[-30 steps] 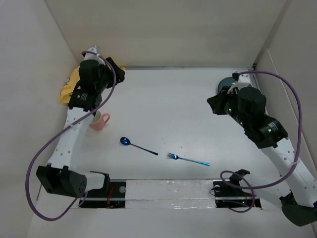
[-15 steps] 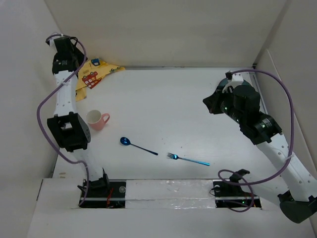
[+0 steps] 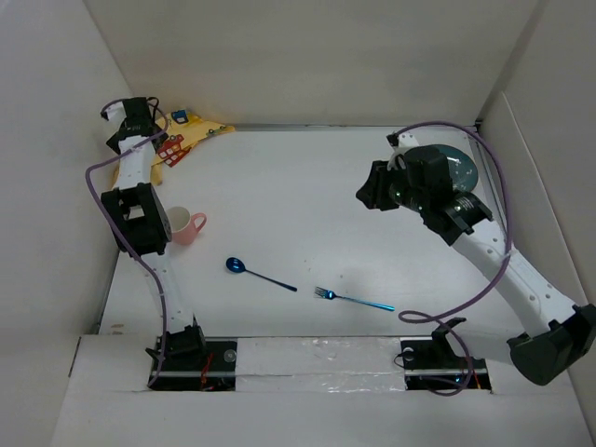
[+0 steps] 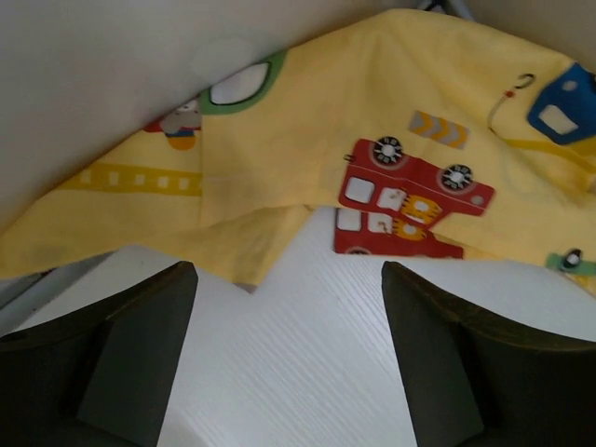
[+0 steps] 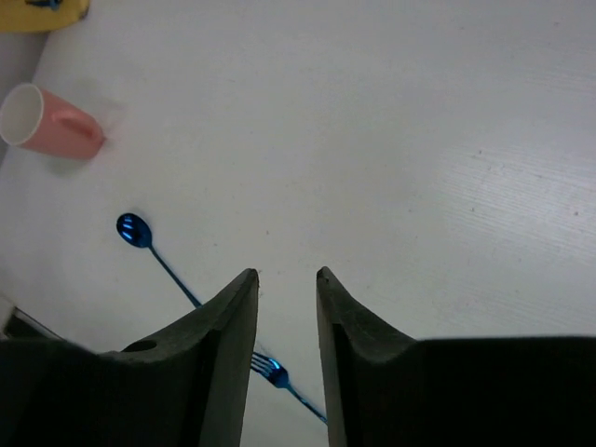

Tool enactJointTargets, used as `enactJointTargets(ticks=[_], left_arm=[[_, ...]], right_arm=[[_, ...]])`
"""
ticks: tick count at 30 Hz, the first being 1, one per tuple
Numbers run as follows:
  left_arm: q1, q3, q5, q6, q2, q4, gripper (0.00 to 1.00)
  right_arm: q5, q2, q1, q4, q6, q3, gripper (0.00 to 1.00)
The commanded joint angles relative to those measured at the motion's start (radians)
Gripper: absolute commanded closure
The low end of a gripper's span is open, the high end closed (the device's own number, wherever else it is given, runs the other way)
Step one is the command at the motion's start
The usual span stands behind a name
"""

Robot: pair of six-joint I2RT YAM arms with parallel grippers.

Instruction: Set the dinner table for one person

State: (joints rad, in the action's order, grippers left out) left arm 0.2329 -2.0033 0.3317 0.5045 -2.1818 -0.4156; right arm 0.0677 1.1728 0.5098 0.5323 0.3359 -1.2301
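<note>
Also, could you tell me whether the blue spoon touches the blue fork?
Apart. The top external view shows the spoon and the fork with bare dinner table between handle tip and tines.

The dinner table (image 3: 317, 196) bears a pink mug (image 3: 184, 225), spoon (image 3: 256, 273), fork (image 3: 352, 299) and placemat (image 3: 197, 131) (rumpled, far-left corner).

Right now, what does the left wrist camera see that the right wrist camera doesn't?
Only the left wrist view shows the red truck printed on the yellow placemat. Only the right wrist view shows the pink cup, blue spoon and blue fork. Both show the white dinner table and some yellow placemat.
</note>
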Motion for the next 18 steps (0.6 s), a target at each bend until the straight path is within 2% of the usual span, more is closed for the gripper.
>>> enactJointTargets(ticks=[1,3,8,14,18], left_arm=[[0.026,0.015,0.078,0.032,-0.01,0.063,0.21],[0.026,0.061,0.093,0.06,-0.012,0.103,0.17],[0.036,0.159,0.07,0.123,-0.021,0.211,0.14],[0.036,0.054,0.012,0.117,-0.139,0.201,0.06],[0.054,-0.002,-0.04,0.158,-0.209,0.205,0.06]], right_arm=[[0.058,0.042,-0.007,-0.029,-0.028,-0.08,0.58],[0.083,0.066,-0.007,-0.028,-0.029,-0.091,0.52],[0.135,0.149,-0.007,-0.018,-0.014,-0.129,0.48],[0.146,0.185,0.015,-0.011,-0.008,-0.15,0.48],[0.129,0.214,0.035,0.017,0.002,-0.181,0.48]])
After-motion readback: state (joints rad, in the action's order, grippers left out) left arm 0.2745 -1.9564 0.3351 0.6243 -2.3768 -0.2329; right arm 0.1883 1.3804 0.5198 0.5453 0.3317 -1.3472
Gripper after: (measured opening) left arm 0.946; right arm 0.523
